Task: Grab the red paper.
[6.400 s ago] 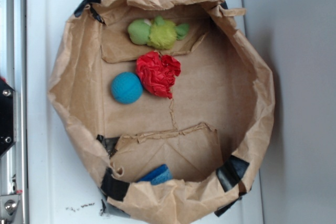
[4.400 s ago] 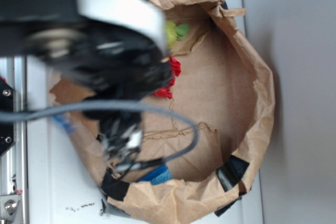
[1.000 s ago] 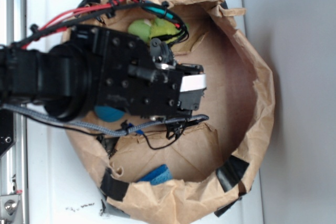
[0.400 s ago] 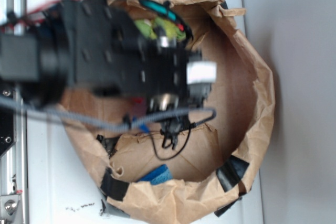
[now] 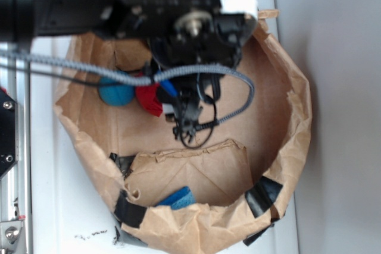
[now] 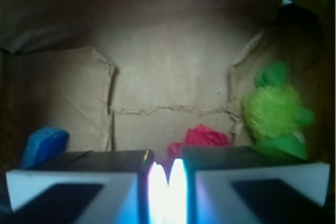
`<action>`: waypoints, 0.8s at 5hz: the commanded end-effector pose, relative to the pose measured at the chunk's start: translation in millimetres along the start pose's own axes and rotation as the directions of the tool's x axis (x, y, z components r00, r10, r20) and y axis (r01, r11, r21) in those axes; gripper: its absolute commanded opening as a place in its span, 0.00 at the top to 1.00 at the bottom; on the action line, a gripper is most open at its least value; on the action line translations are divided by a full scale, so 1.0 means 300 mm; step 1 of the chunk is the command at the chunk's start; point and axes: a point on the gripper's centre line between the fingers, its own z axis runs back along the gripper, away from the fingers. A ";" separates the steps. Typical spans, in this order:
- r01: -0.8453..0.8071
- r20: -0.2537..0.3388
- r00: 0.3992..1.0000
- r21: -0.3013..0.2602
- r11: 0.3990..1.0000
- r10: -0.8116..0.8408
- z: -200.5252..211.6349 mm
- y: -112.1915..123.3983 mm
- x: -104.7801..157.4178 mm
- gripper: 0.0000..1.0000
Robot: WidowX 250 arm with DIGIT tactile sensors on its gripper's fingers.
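At the bottom of the wrist view the claw (image 6: 169, 182) is sitting clenched, its two pads meeting with nothing between them. Just beyond, at lower centre, the red paper (image 6: 202, 136) is lying on the paper bag (image 6: 168, 77) floor, with the green toy (image 6: 275, 111) showing at right and a blue object (image 6: 44, 144) at lower left

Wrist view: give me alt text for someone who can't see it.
The gripper fills the bottom edge, its white pads nearly touching, with nothing visibly between them. The red paper lies just beyond on the brown paper bag's floor, a green-yellow soft toy at right, a blue object at left.
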 end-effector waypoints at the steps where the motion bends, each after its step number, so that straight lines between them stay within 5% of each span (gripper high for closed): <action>1: 0.069 0.074 0.995 0.008 0.998 -0.070 -0.019 0.074 -0.077 0.00; 4: 0.052 0.130 0.990 0.072 0.996 -0.061 -0.149 0.044 -0.078 0.00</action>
